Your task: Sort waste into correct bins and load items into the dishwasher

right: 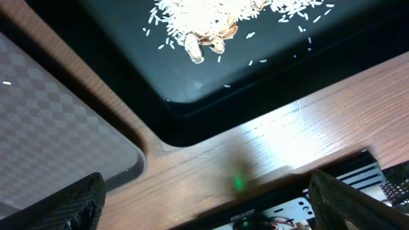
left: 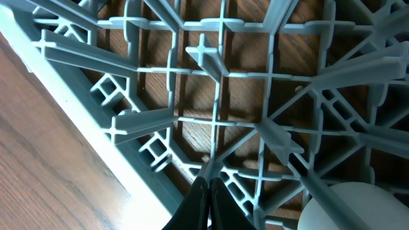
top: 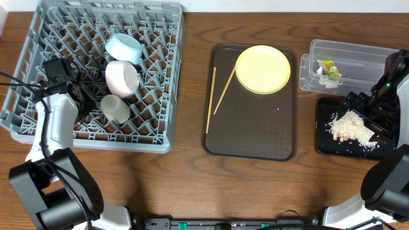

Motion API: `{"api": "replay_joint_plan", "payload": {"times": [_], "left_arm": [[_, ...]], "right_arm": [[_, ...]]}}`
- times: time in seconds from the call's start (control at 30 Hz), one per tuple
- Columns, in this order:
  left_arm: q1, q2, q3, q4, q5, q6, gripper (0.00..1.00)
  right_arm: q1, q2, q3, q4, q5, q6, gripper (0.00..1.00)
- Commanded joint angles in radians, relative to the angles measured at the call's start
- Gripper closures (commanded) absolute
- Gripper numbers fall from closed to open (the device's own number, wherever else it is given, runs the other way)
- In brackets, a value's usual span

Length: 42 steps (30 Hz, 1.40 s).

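Two chopsticks (top: 223, 91) and the yellow plate (top: 262, 68) wait on the brown tray (top: 249, 137). The left gripper (left: 208, 185) is shut tight, empty, low inside the rack (top: 67, 25), where it could catch. The right gripper (right: 204, 186) is wide open, empty, by the black tray (top: 324, 145), and could spill rice (top: 350, 126).

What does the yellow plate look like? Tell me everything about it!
The yellow plate is round, pale yellow and smooth, with a low rim, and it looks like plastic. It lies flat, face up, with nothing on it. It rests on the dark brown tray, in the corner nearest the clear tub. The tip of one wooden chopstick ends right by the plate's left edge. I cannot tell whether they touch.
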Motion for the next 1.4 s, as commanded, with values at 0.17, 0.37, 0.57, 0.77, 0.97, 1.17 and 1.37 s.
{"api": "replay_joint_plan", "payload": {"times": [0.17, 0.37, 0.57, 0.77, 0.97, 1.17, 1.37], "left_arm": [[0.004, 0.026, -0.008, -0.057, -0.01, -0.006, 0.94], [0.004, 0.026, -0.008, -0.119, -0.059, -0.006, 0.94], [0.004, 0.026, -0.008, -0.128, -0.061, -0.006, 0.94], [0.004, 0.025, -0.008, -0.174, -0.13, -0.006, 0.94], [0.004, 0.018, -0.008, -0.199, -0.132, -0.006, 0.94], [0.004, 0.014, -0.008, -0.263, -0.16, -0.006, 0.94], [0.004, 0.014, -0.008, -0.278, -0.176, -0.006, 0.94]], "right_arm": [[-0.001, -0.024, 0.001, 0.0, -0.004, 0.006, 0.01], [-0.001, -0.024, 0.001, 0.0, -0.004, 0.006, 0.01], [-0.001, -0.024, 0.001, 0.0, -0.004, 0.006, 0.01], [-0.001, -0.024, 0.001, 0.0, -0.004, 0.006, 0.01], [-0.001, -0.024, 0.001, 0.003, -0.004, 0.006, 0.0], [-0.001, -0.024, 0.001, 0.007, -0.004, 0.006, 0.01], [-0.001, -0.024, 0.001, 0.007, -0.004, 0.006, 0.01]]}}
